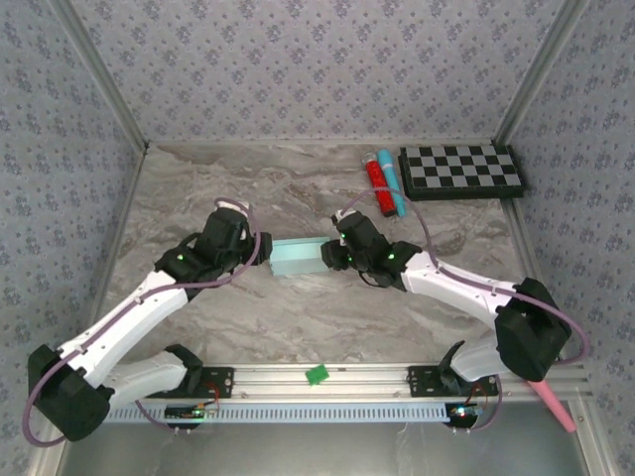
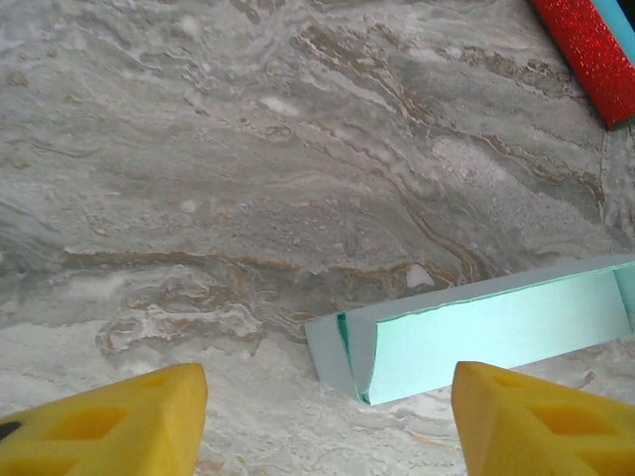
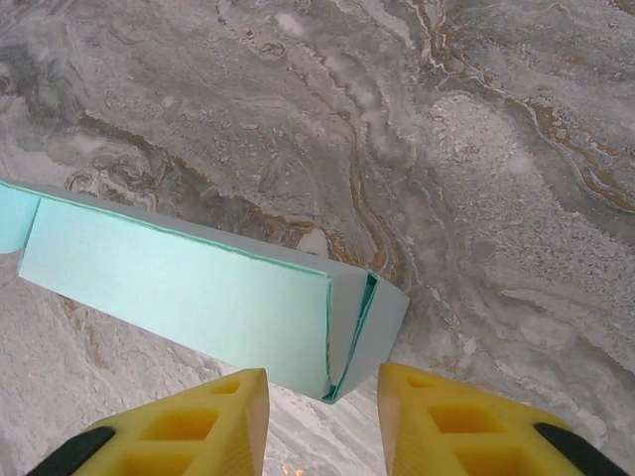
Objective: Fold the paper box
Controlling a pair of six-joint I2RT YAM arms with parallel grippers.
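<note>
While L claw point(image 2: 327, 421) gapes wide, R claw point(image 3: 322, 387) half-open, both empty at box point(image 1: 298, 258) ends mid-bench, I want flaps centred before pinching.

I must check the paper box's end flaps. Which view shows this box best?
The right wrist view: the paper box lies close, one long face and a folded end clear. In the left wrist view the box runs off the right edge; in the top view the box looks small.
</note>
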